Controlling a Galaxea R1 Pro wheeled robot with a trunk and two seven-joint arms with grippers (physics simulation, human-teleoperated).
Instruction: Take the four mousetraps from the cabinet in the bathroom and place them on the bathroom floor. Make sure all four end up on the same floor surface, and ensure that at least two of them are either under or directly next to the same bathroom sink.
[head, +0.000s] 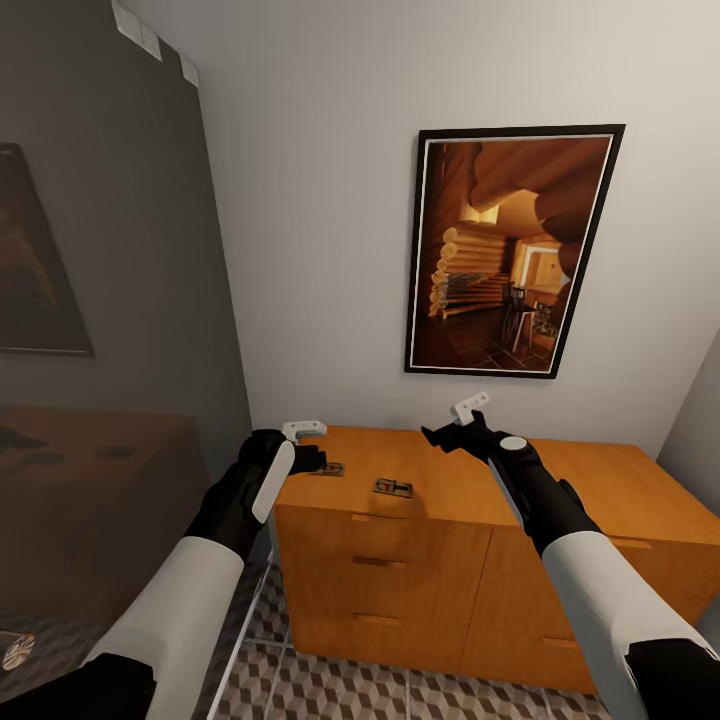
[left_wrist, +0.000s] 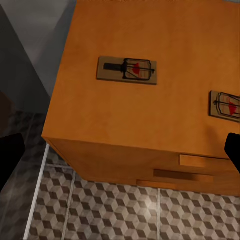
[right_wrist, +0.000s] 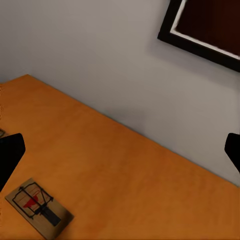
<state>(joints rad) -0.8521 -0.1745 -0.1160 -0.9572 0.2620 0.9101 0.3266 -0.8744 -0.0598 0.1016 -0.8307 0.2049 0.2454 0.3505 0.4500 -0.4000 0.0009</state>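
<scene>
While two mousetraps (head: 393, 487) lie flat on the cabinet (head: 430, 560) top, the left gripper (head: 310, 458), spread wide, should drop squarely over the leftmost mousetrap (left_wrist: 127, 70), straddling it.

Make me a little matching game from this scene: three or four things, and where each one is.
Things:
1. mousetraps
2. framed picture
3. cube-pattern floor tiles
4. left gripper

Places:
A. hanging on the wall
B. below the drawer fronts
C. lying flat on the cabinet top
D. over the cabinet's left end

Pairs: 1-C, 2-A, 3-B, 4-D
</scene>
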